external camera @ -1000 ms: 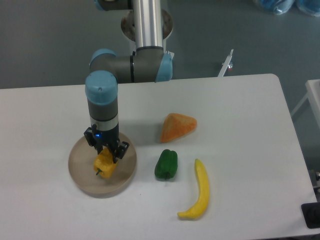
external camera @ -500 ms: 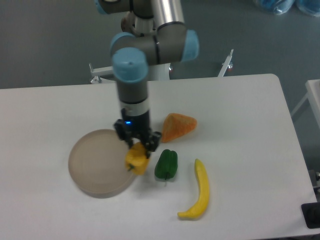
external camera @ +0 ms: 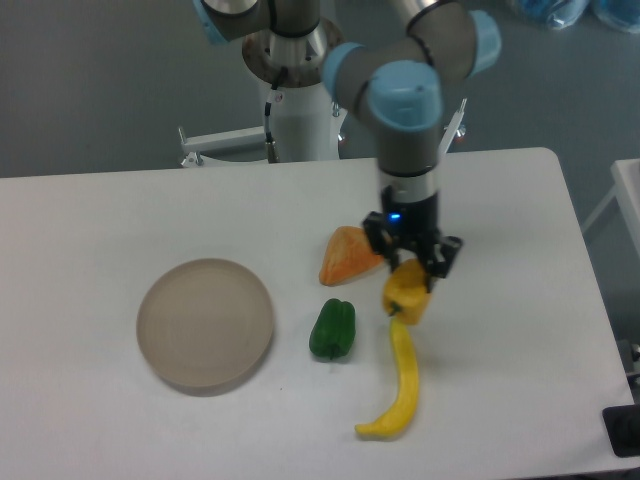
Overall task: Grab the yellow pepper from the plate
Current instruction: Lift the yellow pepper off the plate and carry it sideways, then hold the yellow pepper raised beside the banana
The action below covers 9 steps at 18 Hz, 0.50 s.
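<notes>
A white table (external camera: 150,220) fills most of the view, with a grey floor behind it. The gripper (external camera: 411,272) hangs above the table's right half, its fingers closed around the yellow pepper (external camera: 406,297), which appears to be held clear of the surface, just over the upper tip of the banana (external camera: 396,385). The plate (external camera: 205,324) lies well apart to the left, bare. A green pepper (external camera: 332,328) sits between plate and banana, and an orange wedge-shaped item (external camera: 350,254) lies just beside the gripper's left.
</notes>
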Motion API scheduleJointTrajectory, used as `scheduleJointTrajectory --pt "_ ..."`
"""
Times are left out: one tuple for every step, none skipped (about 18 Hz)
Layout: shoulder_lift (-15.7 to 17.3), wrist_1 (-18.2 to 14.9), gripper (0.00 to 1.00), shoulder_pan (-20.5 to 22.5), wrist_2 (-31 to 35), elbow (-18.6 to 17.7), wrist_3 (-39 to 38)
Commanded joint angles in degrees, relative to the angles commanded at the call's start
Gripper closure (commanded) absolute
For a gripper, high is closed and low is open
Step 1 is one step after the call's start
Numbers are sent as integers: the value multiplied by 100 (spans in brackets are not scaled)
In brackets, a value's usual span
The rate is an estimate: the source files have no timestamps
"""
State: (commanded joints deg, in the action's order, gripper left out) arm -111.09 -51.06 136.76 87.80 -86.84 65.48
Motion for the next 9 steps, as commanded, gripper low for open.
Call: scheduleJointTrajectory --pt "-62 0 61 0 26 62 0" --pt "-132 0 61 0 44 149 -9" --pt "-176 0 61 -9 44 220 -9" --pt "-203 0 61 -9 53 247 -17" --pt "-220 0 61 -17 53 273 -26" --pt "-238 0 61 -17 44 273 -26" --pt "-247 0 61 -9 53 273 -26" --pt "-238 0 61 -9 35 273 -9" --pt "-229 0 61 0 0 282 -9"
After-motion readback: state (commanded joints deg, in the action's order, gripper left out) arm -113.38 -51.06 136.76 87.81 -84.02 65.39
